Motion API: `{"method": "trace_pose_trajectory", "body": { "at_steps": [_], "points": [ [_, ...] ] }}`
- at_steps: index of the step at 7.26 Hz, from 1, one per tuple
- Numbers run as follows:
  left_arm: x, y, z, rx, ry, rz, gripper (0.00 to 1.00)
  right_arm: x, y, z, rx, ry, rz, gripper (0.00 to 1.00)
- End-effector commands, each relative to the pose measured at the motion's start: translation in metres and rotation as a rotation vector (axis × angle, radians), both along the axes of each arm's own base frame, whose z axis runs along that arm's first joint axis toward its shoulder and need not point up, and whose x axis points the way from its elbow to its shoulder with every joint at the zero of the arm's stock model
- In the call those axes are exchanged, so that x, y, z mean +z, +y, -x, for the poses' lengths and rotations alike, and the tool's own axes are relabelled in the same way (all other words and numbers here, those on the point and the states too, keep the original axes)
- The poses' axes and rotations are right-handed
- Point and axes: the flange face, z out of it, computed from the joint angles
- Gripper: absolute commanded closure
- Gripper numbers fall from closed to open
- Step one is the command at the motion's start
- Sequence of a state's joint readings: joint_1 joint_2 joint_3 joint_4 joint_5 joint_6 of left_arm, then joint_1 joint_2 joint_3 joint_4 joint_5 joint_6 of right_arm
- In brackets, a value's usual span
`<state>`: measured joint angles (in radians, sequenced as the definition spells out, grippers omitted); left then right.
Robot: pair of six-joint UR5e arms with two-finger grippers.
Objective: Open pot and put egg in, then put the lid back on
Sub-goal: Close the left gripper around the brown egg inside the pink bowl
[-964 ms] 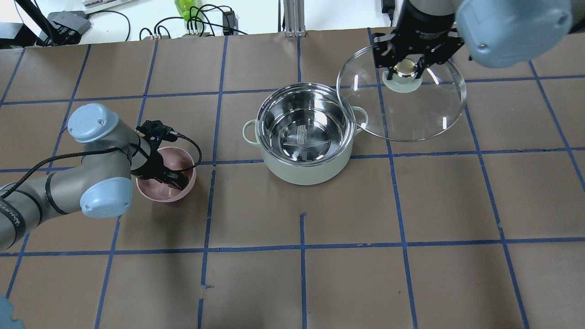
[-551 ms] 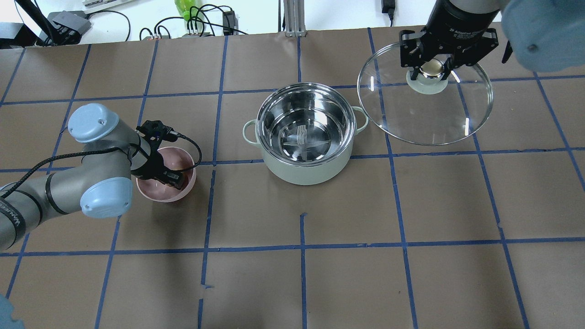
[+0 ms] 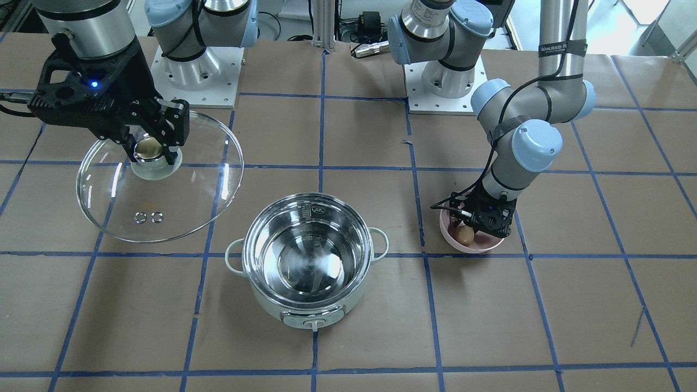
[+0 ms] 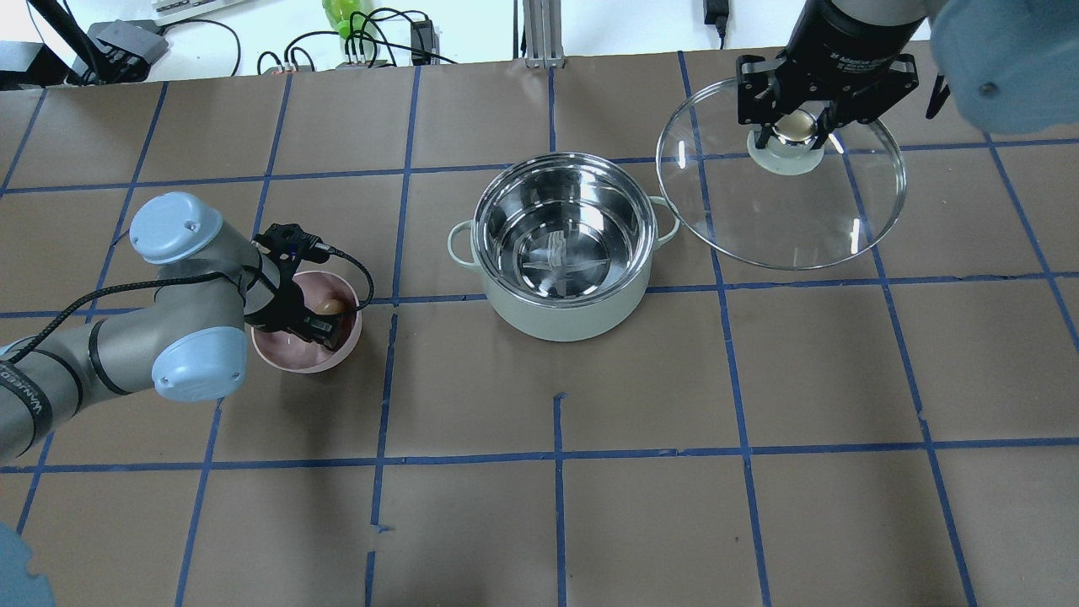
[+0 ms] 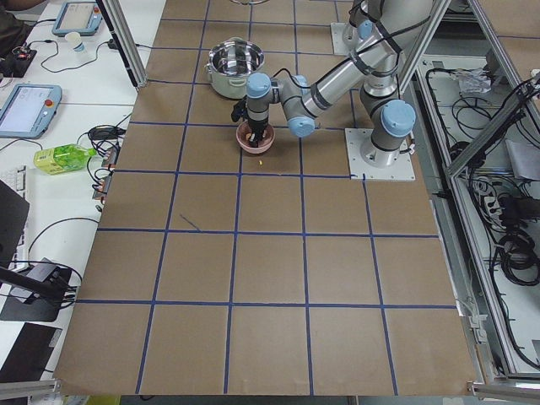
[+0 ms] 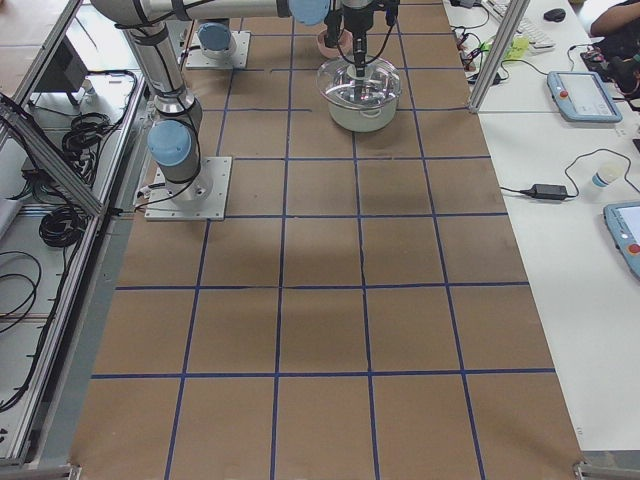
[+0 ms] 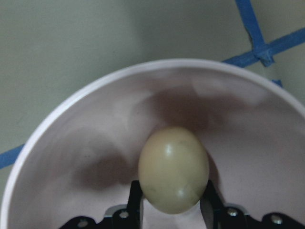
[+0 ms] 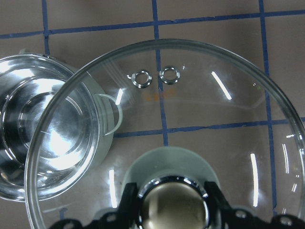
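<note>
The pot [image 4: 573, 319] stands open at the table's middle, its steel inside empty; it also shows in the front view [image 3: 321, 311]. My left gripper [image 4: 325, 314] reaches down into a pink bowl [image 4: 291, 358] and is closing on the tan egg [image 4: 325, 304]. The left wrist view shows the egg [image 7: 173, 169] between both fingers, inside the bowl [image 7: 71, 143]. My right gripper [image 4: 792, 126] is shut on the cream knob of the glass lid [image 4: 784, 215]. It holds the lid in the air to the right of the pot, and the lid also shows in the right wrist view [image 8: 200, 109].
The table is brown paper with a grid of blue tape. Cables and a green bottle [image 4: 341, 17] lie beyond the far edge. The two arm bases [image 3: 188, 65] stand at the robot's side of the table.
The right gripper carried the lid to the right, away from the pot, then held still. The egg, hidden by the left gripper before, now shows between its fingers in the bowl.
</note>
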<state>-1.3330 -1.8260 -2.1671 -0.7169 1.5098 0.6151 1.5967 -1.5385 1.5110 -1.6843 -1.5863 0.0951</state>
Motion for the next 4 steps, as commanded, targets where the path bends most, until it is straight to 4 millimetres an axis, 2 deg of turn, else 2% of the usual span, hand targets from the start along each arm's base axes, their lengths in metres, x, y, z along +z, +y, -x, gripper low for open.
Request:
{"method": "trace_pose_trajectory", "body": {
  "at_steps": [1,3,4],
  "points": [
    [0.0006,-0.0010,-0.0005,0.000,-0.003,0.002,0.51,0.0000,0.0001,-0.0009,0.001,-0.008,0.000,0.99],
    [0.0009,-0.0022,-0.0008,0.000,-0.004,0.003,0.52,0.0000,0.0001,-0.0009,0.001,-0.008,0.000,0.99],
    [0.0009,-0.0021,-0.0014,-0.001,-0.009,0.002,0.63,0.0000,-0.0001,-0.0001,0.000,-0.008,0.000,0.99]
  ]
}}
